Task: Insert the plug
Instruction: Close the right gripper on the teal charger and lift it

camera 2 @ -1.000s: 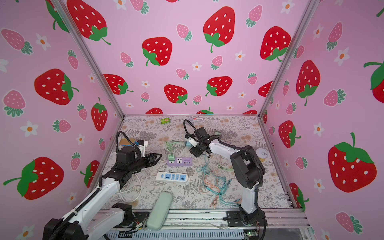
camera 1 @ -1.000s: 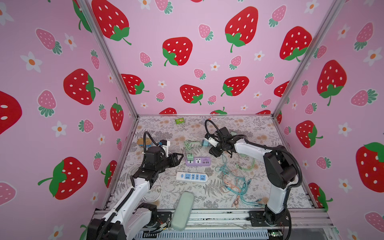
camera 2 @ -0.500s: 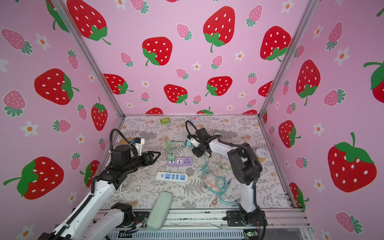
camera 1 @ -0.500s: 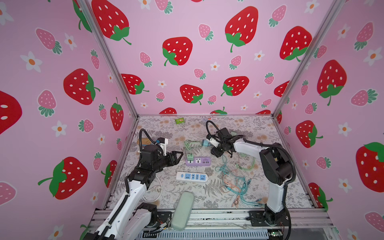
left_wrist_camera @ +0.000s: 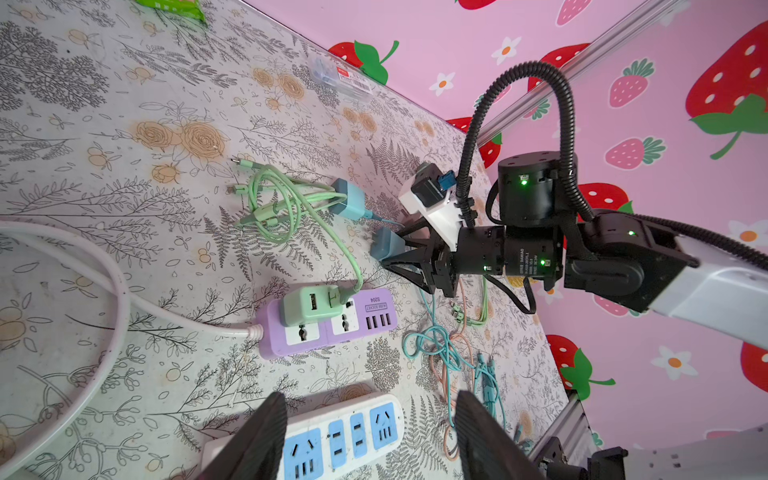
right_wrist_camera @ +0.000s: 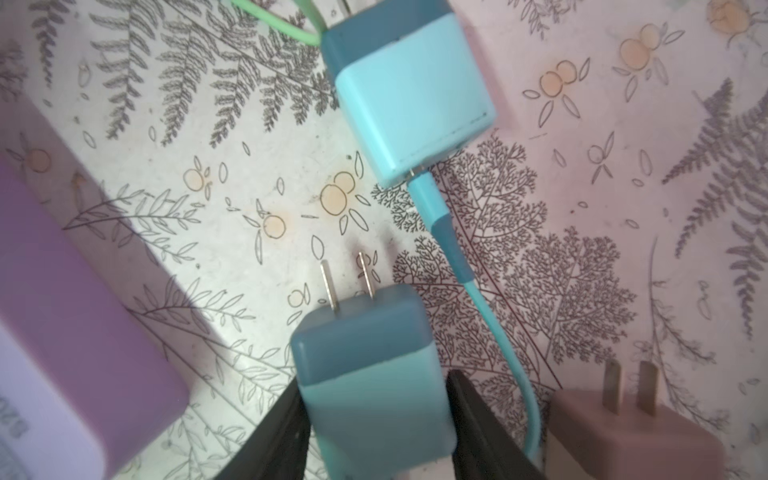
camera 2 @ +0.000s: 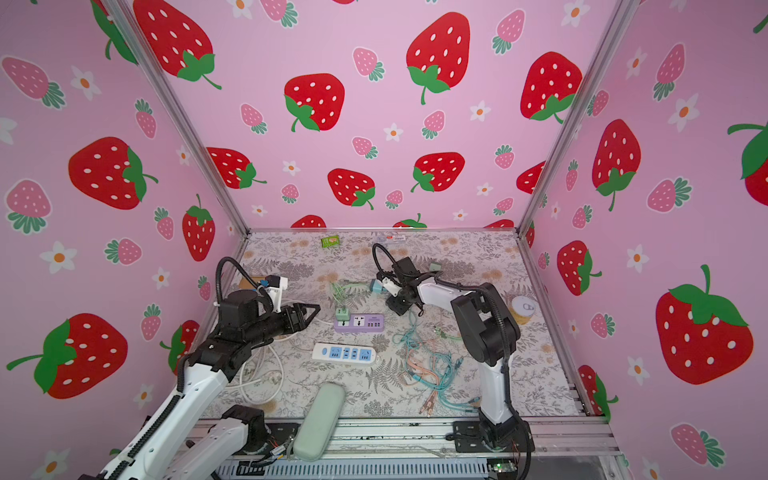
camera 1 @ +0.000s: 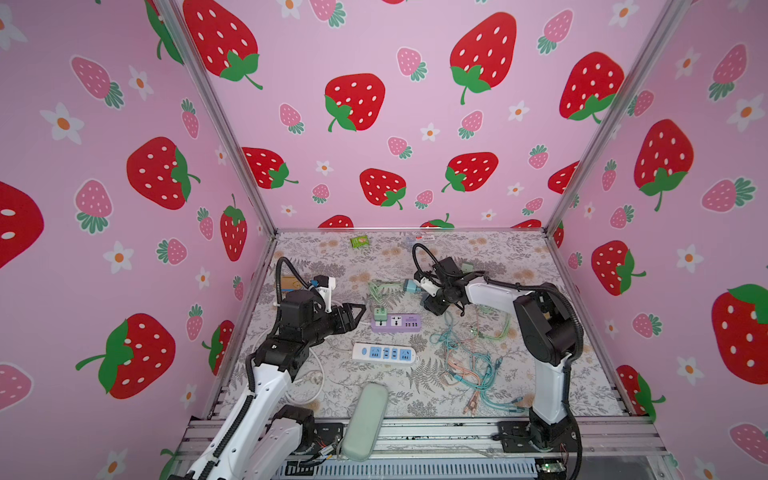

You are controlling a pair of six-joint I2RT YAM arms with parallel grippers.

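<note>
Right gripper (right_wrist_camera: 376,380) pinches a blue two-prong charger plug (right_wrist_camera: 361,357)
Its fingers (right_wrist_camera: 274,436) press both sides of the plug, prongs bare, near the purple power strip (left_wrist_camera: 328,328) but not in it; a green adapter (left_wrist_camera: 309,305) already sits in that strip's end socket. Left gripper (left_wrist_camera: 370,401) stands wide and empty near the white power strip (left_wrist_camera: 340,432)

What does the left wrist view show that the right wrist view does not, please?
Only the left wrist view shows the white power strip, the green adapter and the open left tool. Only the right wrist view clearly shows the two prongs of the blue plug. Both show the purple power strip, the spare blue charger and the right tool gripping that plug.
</note>
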